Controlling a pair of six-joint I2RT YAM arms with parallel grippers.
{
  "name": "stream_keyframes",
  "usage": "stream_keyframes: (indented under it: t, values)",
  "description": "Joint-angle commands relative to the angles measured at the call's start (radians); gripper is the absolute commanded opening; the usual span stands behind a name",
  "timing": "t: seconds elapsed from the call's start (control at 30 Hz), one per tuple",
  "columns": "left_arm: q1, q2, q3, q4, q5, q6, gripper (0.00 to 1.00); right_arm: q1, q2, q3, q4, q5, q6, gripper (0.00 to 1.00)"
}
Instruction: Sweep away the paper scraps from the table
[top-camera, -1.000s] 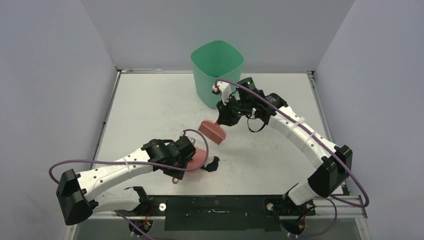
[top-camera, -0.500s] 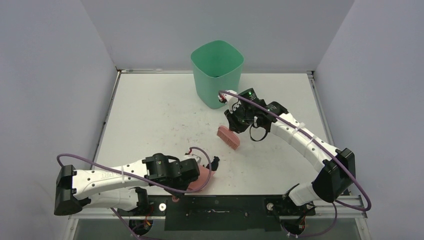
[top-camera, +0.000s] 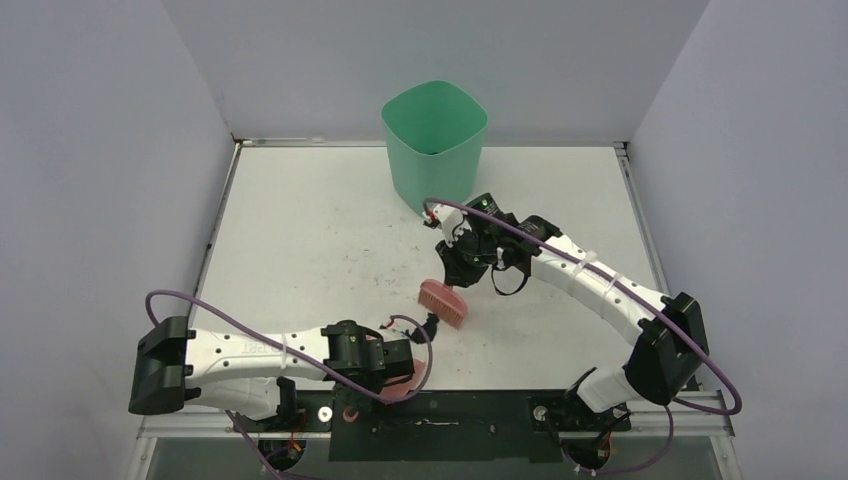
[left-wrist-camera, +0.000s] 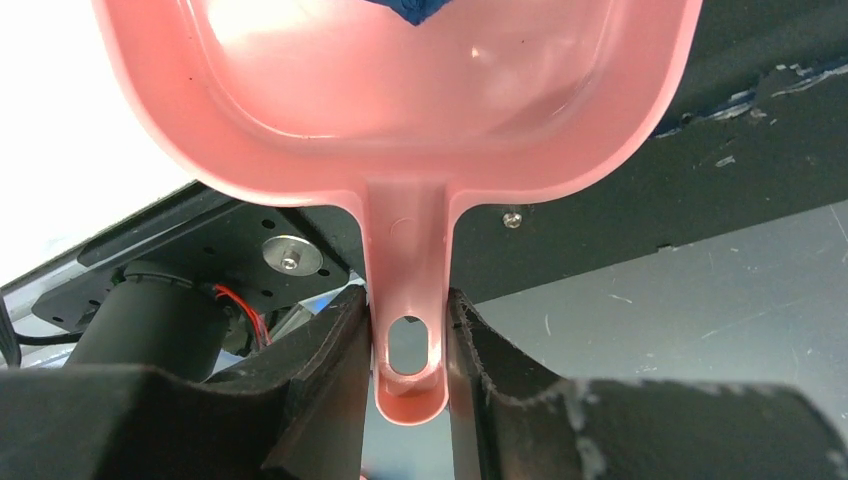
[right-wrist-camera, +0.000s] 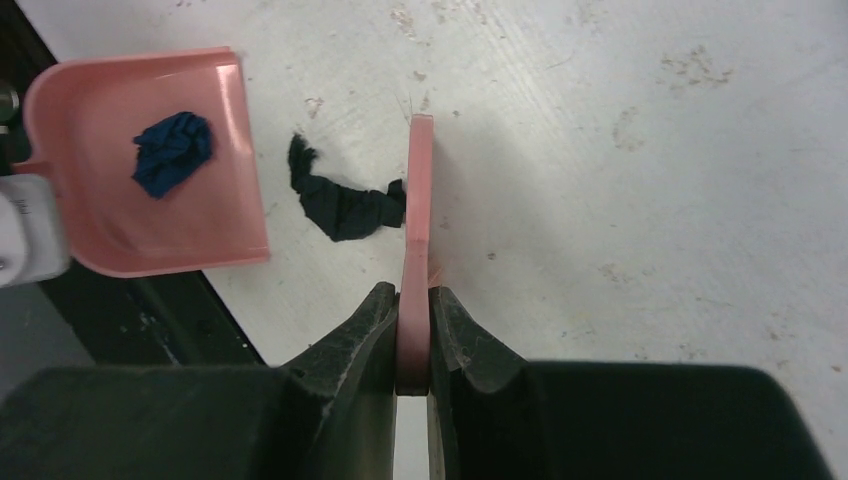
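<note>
The dustpan (right-wrist-camera: 240, 150) has retreated to the counter's (right-wrist-camera: 650, 200) near edge, and the brush (right-wrist-camera: 420, 190) has followed. The left gripper (left-wrist-camera: 408, 350) clamps its handle, the right gripper (right-wrist-camera: 413, 340) clamps the brush. The black scrap (right-wrist-camera: 340, 205) lies between them, the blue scrap (right-wrist-camera: 172, 150) already inside the pan.

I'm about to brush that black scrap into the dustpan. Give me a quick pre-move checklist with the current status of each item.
1. Left gripper clamped on the dustpan handle: ok.
2. Right gripper clamped on the brush: ok.
3. Black scrap lies between brush and dustpan mouth, touching the brush: ok.
4. Dustpan mouth faces the black scrap: ok.
5. Dustpan lip flat on the table: cannot tell.
6. Blue scrap sits well inside the dustpan: ok.
</note>
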Motion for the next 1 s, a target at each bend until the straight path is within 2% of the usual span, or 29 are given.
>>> stream_keyframes:
  t: [0.0, 0.1, 0.17, 0.4, 0.67, 0.8, 0.97]
  values:
    - [0.0, 0.055, 0.042, 0.066, -0.016, 0.014, 0.0, 0.029, 0.021, -0.006, 0.031, -0.2, 0.014, 0.05]
    - [0.015, 0.097, 0.045, 0.13, -0.02, 0.032, 0.0, 0.036, 0.025, 0.017, -0.005, -0.349, 0.008, 0.05]
    - [0.033, 0.118, 0.048, 0.156, -0.04, 0.035, 0.0, 0.033, 0.022, 0.044, -0.044, -0.391, -0.004, 0.05]
    - [0.056, 0.126, 0.085, 0.214, -0.207, 0.038, 0.0, -0.042, -0.017, 0.201, -0.255, -0.351, -0.134, 0.05]
    - [0.063, 0.109, 0.104, 0.342, -0.361, 0.114, 0.0, -0.25, -0.118, 0.297, -0.351, -0.356, -0.25, 0.05]
    - [0.068, 0.141, 0.15, 0.333, -0.391, 0.142, 0.0, -0.403, -0.186, 0.317, -0.342, -0.378, -0.258, 0.05]
    - [0.088, 0.144, 0.213, 0.319, -0.391, 0.186, 0.0, -0.626, -0.238, 0.253, -0.332, -0.396, -0.271, 0.05]
